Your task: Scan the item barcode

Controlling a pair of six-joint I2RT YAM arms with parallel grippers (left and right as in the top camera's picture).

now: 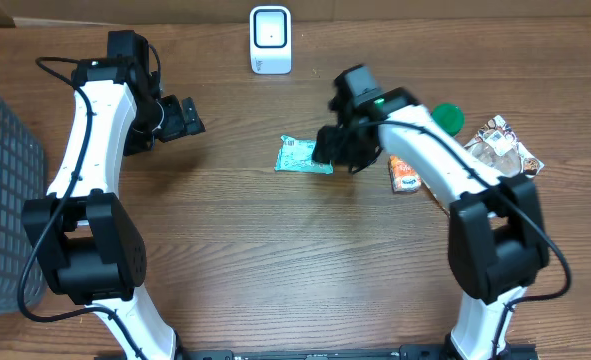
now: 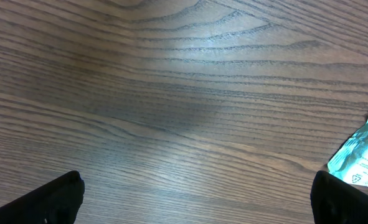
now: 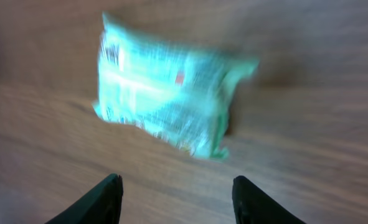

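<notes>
My right end effector (image 3: 176, 183) hung spread at the teal packet (image 1: 303, 156) on the bench (image 1: 275, 250) (left end effector (image 2: 196, 180) spread, empty): pickup stage, I judged, needing a pinch before the scanner (image 1: 270, 40).

A teal plastic packet (image 1: 303, 155) with white print lies flat on the desk (image 1: 275, 250), well in front of the upright white scanner (image 1: 270, 40).

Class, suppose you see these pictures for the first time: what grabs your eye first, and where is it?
The teal foil packet lying flat in the middle of the wooden table stands out most, with the right gripper open beside it. Next come the white box-shaped scanner at the far edge and the grey wire basket at the left.
</notes>
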